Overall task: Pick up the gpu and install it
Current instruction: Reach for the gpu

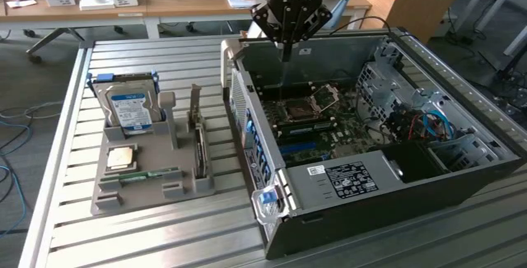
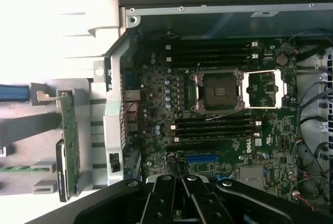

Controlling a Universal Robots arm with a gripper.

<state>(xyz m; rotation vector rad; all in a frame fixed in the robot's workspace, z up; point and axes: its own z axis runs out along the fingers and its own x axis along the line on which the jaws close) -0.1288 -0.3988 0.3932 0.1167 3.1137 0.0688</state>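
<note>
Jaws shut and empty, the black gripper (image 1: 286, 55) hangs over the open metal case (image 1: 411, 209); the thin green and black gpu (image 1: 200, 147) stands edgewise beside that case, on the exterior view's left.

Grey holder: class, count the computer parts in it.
4: hard drive upright at its far end; processor chip flat in the middle; green memory stick nearer the camera; gpu on edge along the exterior view's right side.
</note>
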